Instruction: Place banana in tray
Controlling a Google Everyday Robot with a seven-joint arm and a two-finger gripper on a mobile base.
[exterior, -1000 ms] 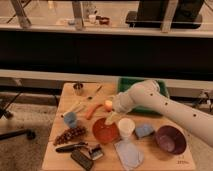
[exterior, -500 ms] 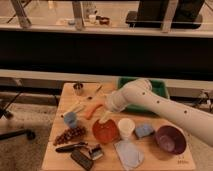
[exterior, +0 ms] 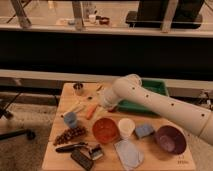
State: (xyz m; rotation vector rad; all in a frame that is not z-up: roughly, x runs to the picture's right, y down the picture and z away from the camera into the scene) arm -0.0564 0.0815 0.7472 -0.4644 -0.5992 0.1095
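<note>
My gripper (exterior: 106, 103) hangs beside the tray (exterior: 154, 88); whether it grasps anything I cannot tell. The banana (exterior: 76, 107) lies on the tabletop (exterior: 55, 150).

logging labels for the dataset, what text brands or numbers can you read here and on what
None legible.
Front right corner of the table, small dark mark: too blurred to read.
Front edge, dark packet: no readable label.
The gripper, between the orange stick and the green tray, shows no marking.

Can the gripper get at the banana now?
Probably yes: the gripper sits near the banana, which lies uncovered; only the orange stick lies between them.
</note>
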